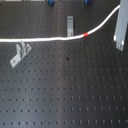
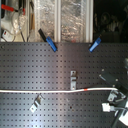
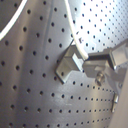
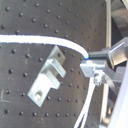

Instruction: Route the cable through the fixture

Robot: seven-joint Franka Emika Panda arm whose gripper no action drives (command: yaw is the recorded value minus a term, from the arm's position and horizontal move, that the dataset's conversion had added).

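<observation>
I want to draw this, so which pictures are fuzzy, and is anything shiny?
All four are soft; in the first exterior view the cable looks smeared and glows white. In the first wrist view glare washes the board pale grey. In the second wrist view the metal bracket is blurred, and the gripper too.

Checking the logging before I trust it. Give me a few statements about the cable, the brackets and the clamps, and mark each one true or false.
1. The cable carries a red band. True.
2. In the first exterior view, two metal brackets are visible on the board. True: one by the cable, one nearer that view's left.
3. The cable lies coiled in a loop. False: it runs in a long line across the board.
4. In the second exterior view, the two clamps at the board's far edge are green. False: they are blue.
</observation>
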